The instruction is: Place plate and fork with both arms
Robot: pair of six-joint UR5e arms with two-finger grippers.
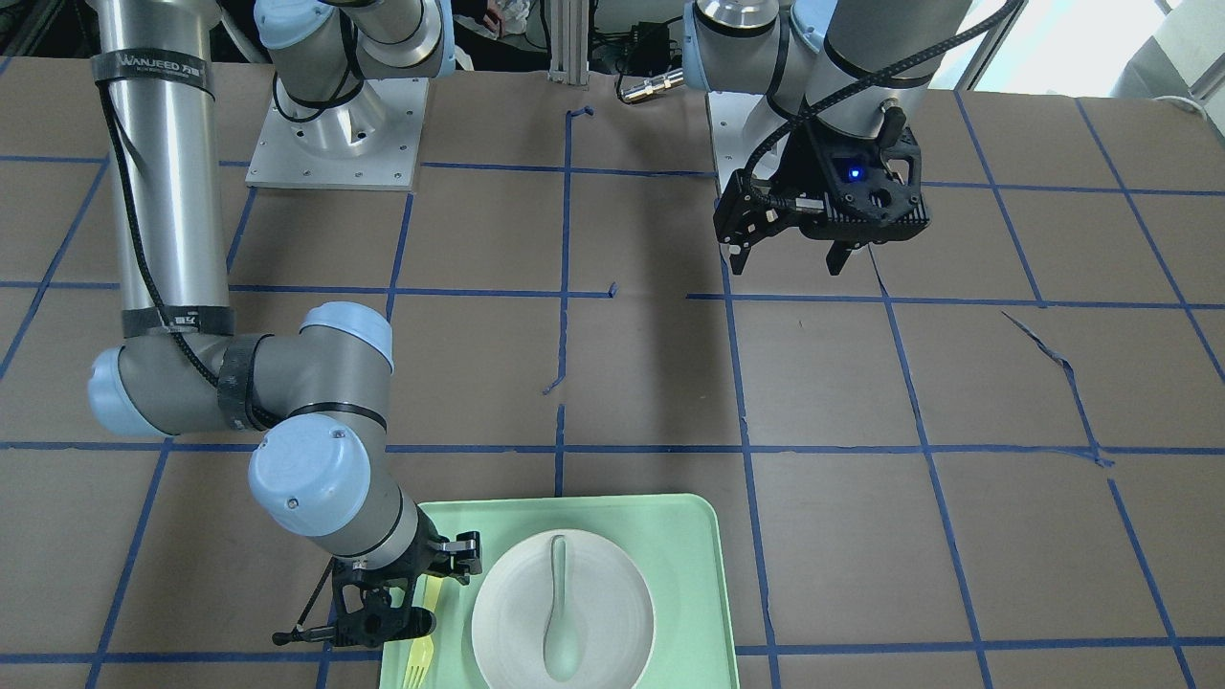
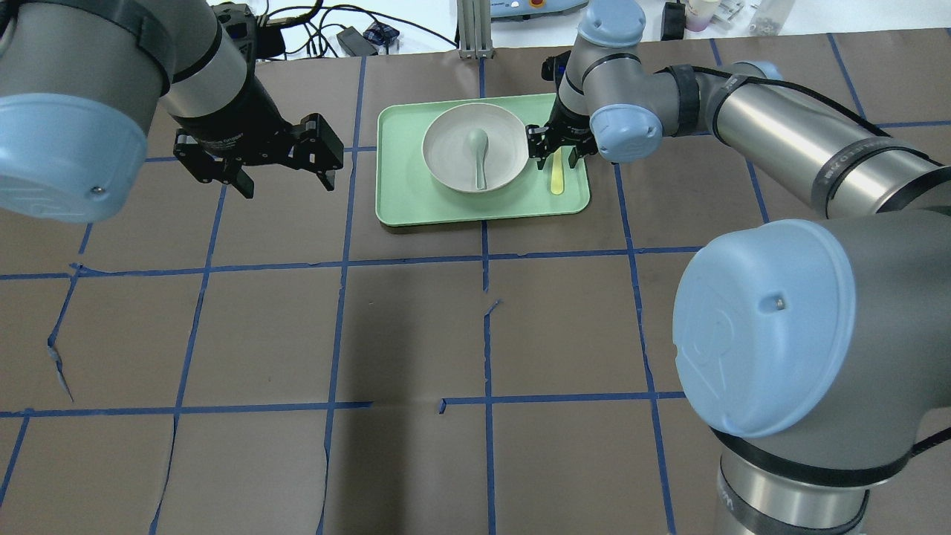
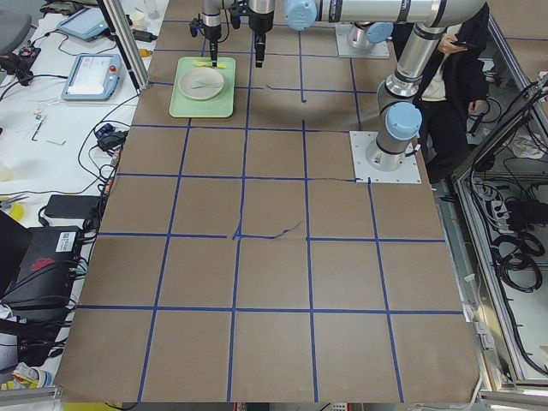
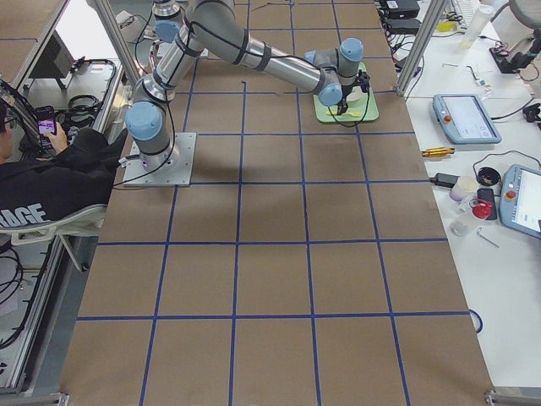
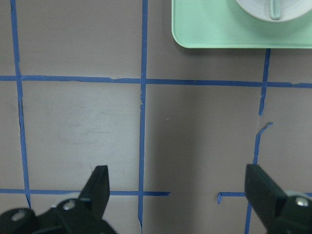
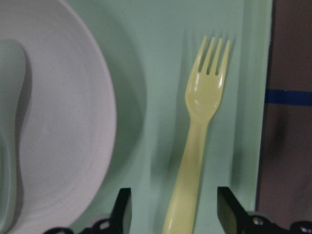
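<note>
The pale plate point(image 2: 448, 160) sits on a mint-green tray point(image 2: 401, 204) with a grey-green spoon point(image 2: 478, 152) lying in it. The yellow fork point(image 2: 556, 177) lies on the tray beside the plate, on the side of my right arm. My right gripper point(image 2: 553, 147) is open and low over the fork's handle. In the right wrist view its fingers point(image 6: 123, 209) stand on either side of the handle of the fork point(image 6: 200, 141), with the plate point(image 6: 63, 122) next to it. My left gripper point(image 2: 286, 182) is open and empty, above the table beside the tray's other end.
The table is brown board with blue tape lines point(image 2: 342, 260). The tray stands near the table's far edge in the overhead view. In the left wrist view the tray's corner point(image 5: 214, 29) shows ahead of the left gripper point(image 5: 178, 180).
</note>
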